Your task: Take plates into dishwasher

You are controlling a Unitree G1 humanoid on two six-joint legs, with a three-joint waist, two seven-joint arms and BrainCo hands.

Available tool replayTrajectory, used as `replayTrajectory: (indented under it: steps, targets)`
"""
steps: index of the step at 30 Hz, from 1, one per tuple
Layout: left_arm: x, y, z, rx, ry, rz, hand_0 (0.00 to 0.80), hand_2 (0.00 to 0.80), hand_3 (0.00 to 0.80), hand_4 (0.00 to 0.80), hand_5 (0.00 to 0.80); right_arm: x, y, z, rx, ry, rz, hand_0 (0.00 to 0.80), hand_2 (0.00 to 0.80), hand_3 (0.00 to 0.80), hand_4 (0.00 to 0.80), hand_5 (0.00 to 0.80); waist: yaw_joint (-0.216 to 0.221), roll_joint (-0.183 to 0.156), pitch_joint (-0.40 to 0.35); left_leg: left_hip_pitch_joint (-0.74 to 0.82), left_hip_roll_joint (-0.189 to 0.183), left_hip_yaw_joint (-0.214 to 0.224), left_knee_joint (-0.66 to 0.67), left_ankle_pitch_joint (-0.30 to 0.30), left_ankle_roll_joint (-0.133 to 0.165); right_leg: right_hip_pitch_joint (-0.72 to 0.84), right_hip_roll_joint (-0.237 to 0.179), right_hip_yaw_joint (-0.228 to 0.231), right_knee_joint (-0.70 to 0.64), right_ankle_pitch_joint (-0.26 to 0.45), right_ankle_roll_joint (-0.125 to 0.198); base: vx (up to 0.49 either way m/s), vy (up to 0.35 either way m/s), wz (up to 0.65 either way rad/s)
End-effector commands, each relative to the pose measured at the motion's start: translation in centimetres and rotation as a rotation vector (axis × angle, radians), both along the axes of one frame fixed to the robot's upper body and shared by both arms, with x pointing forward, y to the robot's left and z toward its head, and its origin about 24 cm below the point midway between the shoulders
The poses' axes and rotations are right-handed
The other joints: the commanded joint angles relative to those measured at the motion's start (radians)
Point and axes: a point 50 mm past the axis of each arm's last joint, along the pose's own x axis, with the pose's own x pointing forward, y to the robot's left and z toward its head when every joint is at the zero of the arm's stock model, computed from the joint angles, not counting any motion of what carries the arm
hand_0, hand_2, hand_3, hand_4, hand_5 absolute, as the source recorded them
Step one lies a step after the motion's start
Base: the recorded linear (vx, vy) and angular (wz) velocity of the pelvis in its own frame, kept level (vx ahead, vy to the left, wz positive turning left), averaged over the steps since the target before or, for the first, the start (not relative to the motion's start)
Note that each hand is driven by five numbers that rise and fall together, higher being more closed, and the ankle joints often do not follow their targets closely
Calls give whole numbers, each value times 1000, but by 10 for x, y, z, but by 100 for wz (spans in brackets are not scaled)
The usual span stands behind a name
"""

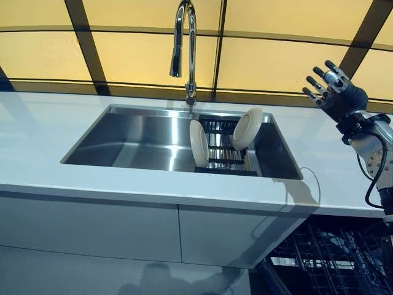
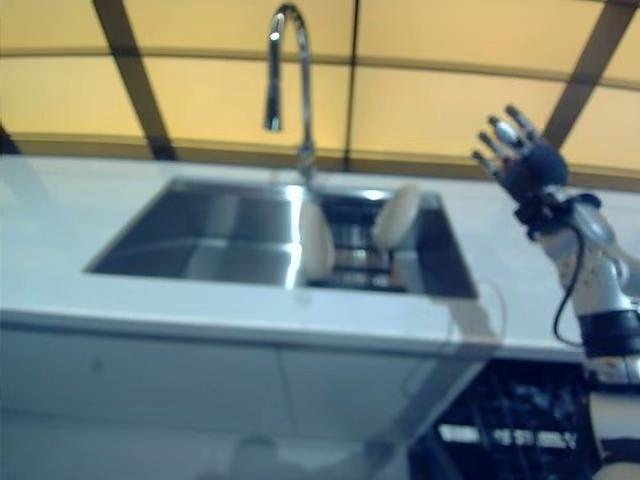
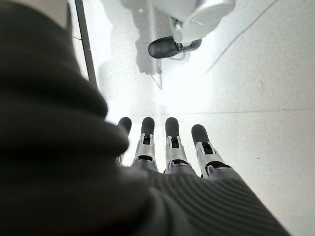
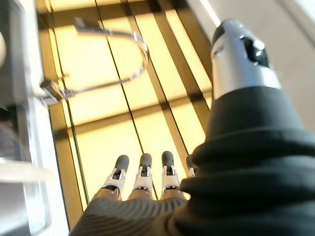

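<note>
- In the right half of the sink (image 1: pixel 110 153), two white plates stand on edge in a dark drying rack (image 1: pixel 224 161): the near plate (image 1: pixel 198 143) upright at the rack's left, the far plate (image 1: pixel 247 128) leaning at its back right.
- The right hand (image 1: pixel 334 90) is raised over the countertop (image 1: pixel 37 132) to the right of the sink, well apart from both plates, fingers straight and spread, holding nothing.
- The left hand (image 3: pixel 167 147) shows only in its own wrist view, pointing down at the floor, fingers straight and side by side, empty (idle, as far as I can judge).
- The dishwasher rack (image 1: pixel 331 258) lies open below the counter at the lower right.
- The step looks like the reach for a first plate, with nothing loaded yet.
- Next, the right hand likely must come down and leftward to the far plate's rim and close on it.
</note>
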Motion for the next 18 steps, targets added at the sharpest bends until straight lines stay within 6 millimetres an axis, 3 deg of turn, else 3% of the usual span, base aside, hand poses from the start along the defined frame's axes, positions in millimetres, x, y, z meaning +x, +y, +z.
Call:
replayTrajectory:
  steps: [1, 9, 18]
  targets:
    - [-1, 9, 1, 47, 48, -6, 0, 0, 0, 0, 0, 3, -1, 48, -38, -103, -88, 0, 0, 0, 0, 0, 29, -33, -11, 3, -35, -11, 1, -108, 51, 39, -19, -37, 7, -97, 43, 73, 6, 3]
    - [-15, 12, 0, 90, 65, -2, 0, 0, 0, 0, 0, 15, 4, 43, -142, 26, -203, 0, 0, 0, 0, 0, 64, -37, 6, -38, -40, -33, 1, -83, 39, 18, -24, -68, 3, -87, 47, 79, 4, 9]
    - [6, 12, 4, 94, -22, 6, 0, 0, 0, 0, 0, 19, 22, 59, -223, 7, -269, 0, 0, 0, 0, 0, 77, -21, 85, -127, -45, -47, 1, -56, 41, -65, -30, -75, 3, -64, 49, -41, 7, 8]
